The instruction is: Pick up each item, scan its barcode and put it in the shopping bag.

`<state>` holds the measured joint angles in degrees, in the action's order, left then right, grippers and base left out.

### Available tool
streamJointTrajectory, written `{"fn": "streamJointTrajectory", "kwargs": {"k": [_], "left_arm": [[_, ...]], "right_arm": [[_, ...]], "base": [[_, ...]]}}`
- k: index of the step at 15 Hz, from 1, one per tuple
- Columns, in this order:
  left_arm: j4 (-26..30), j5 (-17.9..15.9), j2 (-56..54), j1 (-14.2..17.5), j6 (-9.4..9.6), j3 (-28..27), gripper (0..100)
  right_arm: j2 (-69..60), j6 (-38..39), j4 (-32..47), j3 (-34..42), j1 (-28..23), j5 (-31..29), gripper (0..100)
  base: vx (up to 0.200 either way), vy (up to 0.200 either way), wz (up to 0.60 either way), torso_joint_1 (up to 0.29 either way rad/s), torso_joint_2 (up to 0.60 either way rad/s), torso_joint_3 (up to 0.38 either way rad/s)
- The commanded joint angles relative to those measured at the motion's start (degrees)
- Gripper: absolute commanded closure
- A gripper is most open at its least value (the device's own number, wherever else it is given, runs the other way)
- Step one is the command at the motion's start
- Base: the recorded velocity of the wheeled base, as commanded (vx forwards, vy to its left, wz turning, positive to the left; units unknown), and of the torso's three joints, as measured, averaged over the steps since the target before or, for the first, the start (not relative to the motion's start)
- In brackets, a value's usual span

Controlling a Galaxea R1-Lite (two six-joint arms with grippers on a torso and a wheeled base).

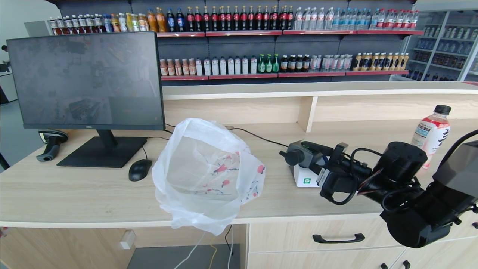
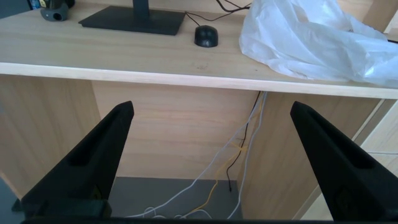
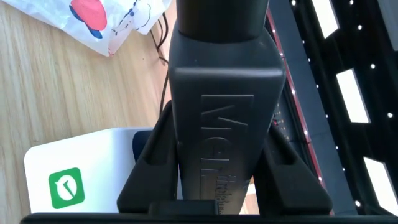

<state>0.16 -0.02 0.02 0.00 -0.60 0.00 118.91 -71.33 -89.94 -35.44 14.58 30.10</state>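
A pink-labelled drink bottle with a black cap stands upright on the counter at the far right. The white plastic shopping bag sits open in the counter's middle, sagging over the front edge. Right of the bag, my right gripper is shut on a dark grey bottle with a black cap, held just above a small white box with a green mark. My left gripper is open and holds nothing, in front of the counter, a little higher than its top.
A monitor on a black stand occupies the counter's left, with a mouse and a scanner-like device beside it. Cables hang under the counter. Drawers with black handles lie below the right side.
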Motion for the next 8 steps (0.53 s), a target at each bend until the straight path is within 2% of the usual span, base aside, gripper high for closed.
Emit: {"fn": "streamJointTrajectory", "kwargs": {"k": [1,8], "left_arm": [[0.02,0.02,-0.02,0.0,-0.02,-0.09,0],[0.02,0.02,-0.02,0.0,-0.02,-0.09,0]], "right_arm": [[-2.98,0.14,-0.06,1.16,0.01,0.05,100],[-10.98,4.62,-0.06,6.35,1.24,0.05,100]], "base": [[0.0,0.0,0.0,0.0,0.0,0.0],[0.0,0.0,0.0,0.0,0.0,0.0]]}}
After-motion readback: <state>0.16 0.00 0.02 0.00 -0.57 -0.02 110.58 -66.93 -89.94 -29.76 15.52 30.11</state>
